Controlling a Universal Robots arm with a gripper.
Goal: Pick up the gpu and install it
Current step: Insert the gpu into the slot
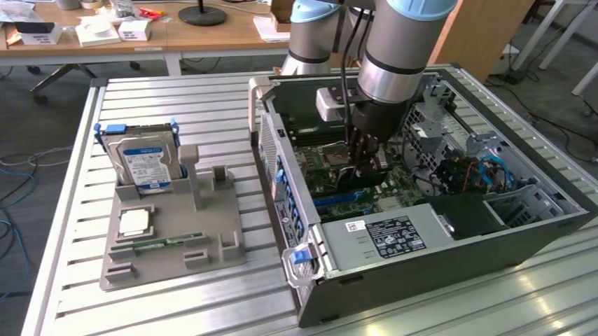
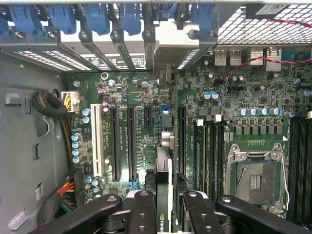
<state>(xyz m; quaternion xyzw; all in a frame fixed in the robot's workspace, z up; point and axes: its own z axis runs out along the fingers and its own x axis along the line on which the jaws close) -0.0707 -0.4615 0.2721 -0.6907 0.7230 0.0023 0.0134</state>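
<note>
Inside the computer case [image 1: 439, 273], your pincer [image 2: 165, 212] clamps the gpu [image 2: 164, 165] edge-on between its fingers [image 2: 142, 214], over the motherboard [image 2: 195, 92]. If the card sits skewed beside the black slot [image 2: 181, 136] ahead, it could jam or scrape components.

the table [image 1: 168, 98] is built of ribbed bare metal with a dull sheen. the holder [image 1: 215, 245] on it is moulded in matt grey plastic. the hard drive [image 1: 142, 164] is cased in silver metal and faced with a glossy label. the computer case [image 1: 449, 273] is formed of dark, matt sheet metal. the tool [image 2: 168, 197] is finished in smooth black with a slight gloss. the edge of the gpu [image 2: 163, 165] is seen as dark and matt. the motherboard [image 2: 141, 97] is coated in smooth green lacquer.
</note>
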